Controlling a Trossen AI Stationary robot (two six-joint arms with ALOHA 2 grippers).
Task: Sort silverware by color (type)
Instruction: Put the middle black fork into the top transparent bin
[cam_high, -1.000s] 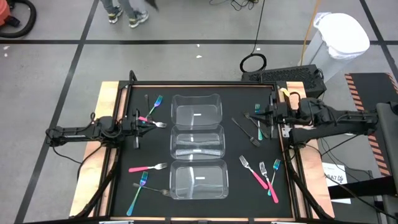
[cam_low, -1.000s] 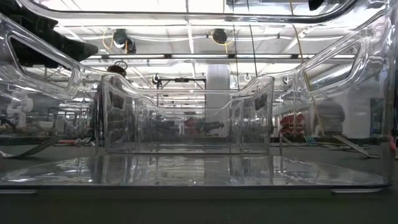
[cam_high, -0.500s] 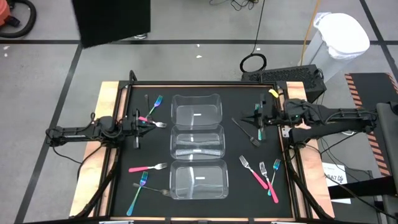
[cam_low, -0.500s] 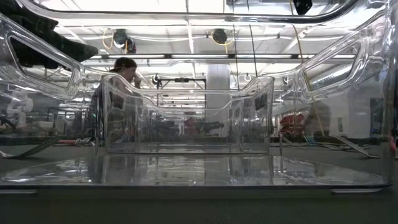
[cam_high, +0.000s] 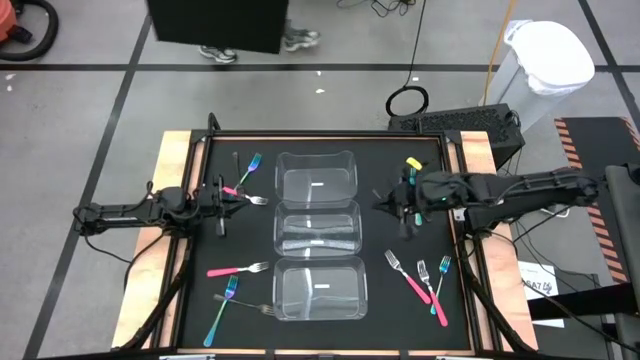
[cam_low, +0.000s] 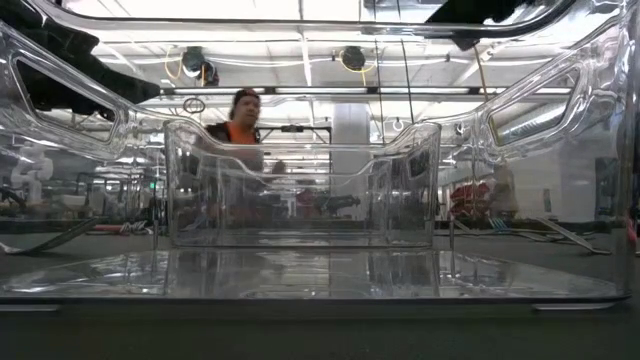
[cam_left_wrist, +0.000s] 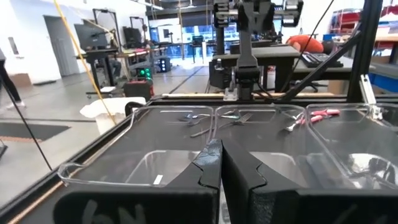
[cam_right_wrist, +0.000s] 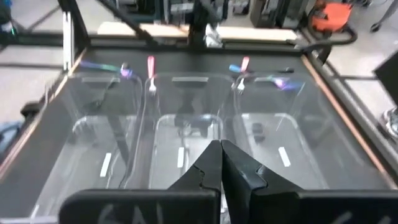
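My left hand (cam_high: 228, 195) rests closed and empty at the surface's (cam_high: 390, 300) left edge; my right hand (cam_high: 400, 203) hovers closed and empty over dark forks (cam_high: 390, 208); pink and blue forks (cam_high: 425, 280) lie scattered around three clear bins (cam_high: 316, 235); beyond, a person (cam_low: 243, 125) passes.

Bright even overhead light, soft short shadows on the black tabletop (cam_high: 200, 200), white glare strips on the clear containers (cam_high: 316, 184), low view warped by curved plastic walls with ceiling lamps (cam_low: 350, 57) blown out, right wrist view motion-blurred, near fingers (cam_right_wrist: 239, 174) soft.
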